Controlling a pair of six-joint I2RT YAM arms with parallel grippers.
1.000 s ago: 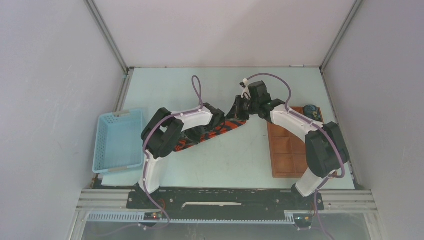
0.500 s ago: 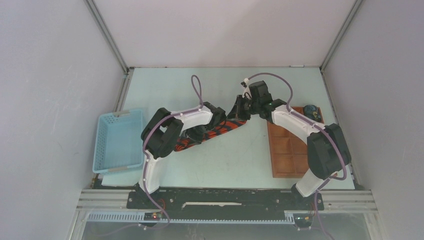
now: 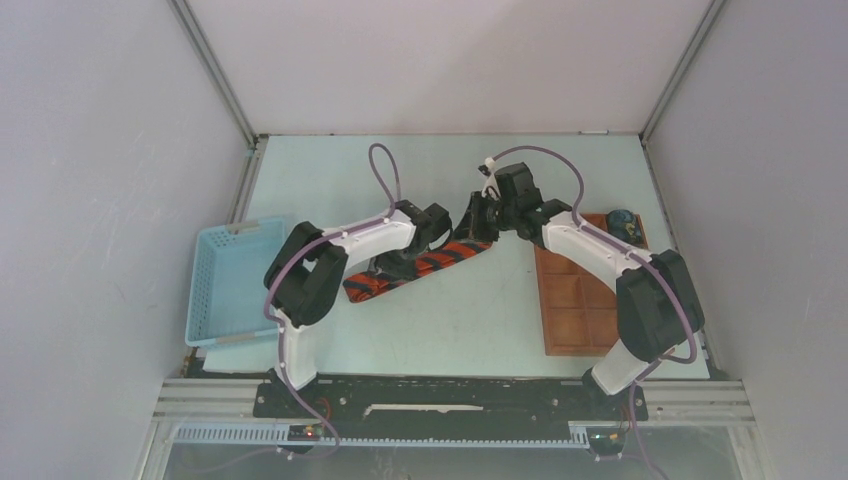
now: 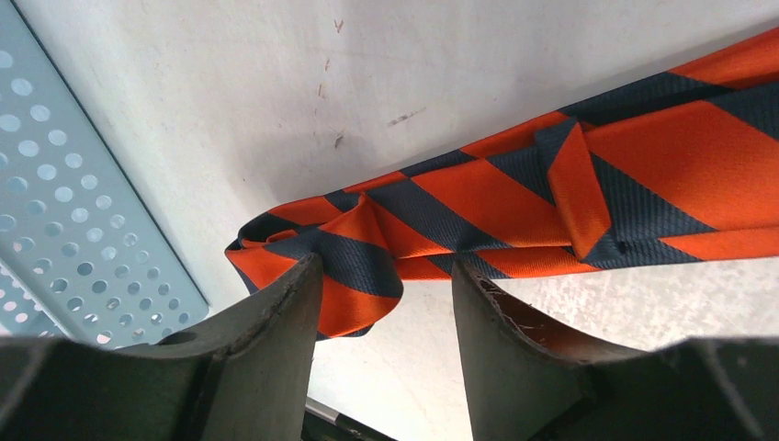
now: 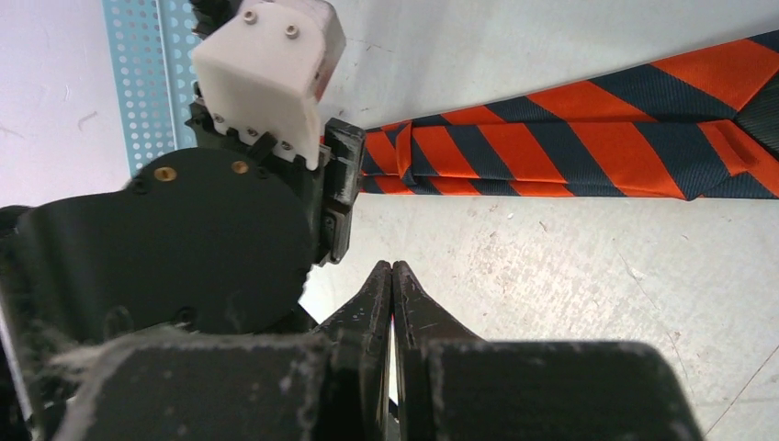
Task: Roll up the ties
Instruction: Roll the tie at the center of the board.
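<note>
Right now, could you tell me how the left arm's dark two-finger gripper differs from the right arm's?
The left gripper is open; the right gripper is shut. The left straddles the bunched end of the orange-and-navy striped fabric tie; the right holds nothing, over the pale tabletop beside it. Both sit close to that tie.

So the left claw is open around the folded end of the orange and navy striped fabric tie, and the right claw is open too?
No: the right claw is shut tight, as the right wrist view shows. The left claw is open around the folded end of the tie.
</note>
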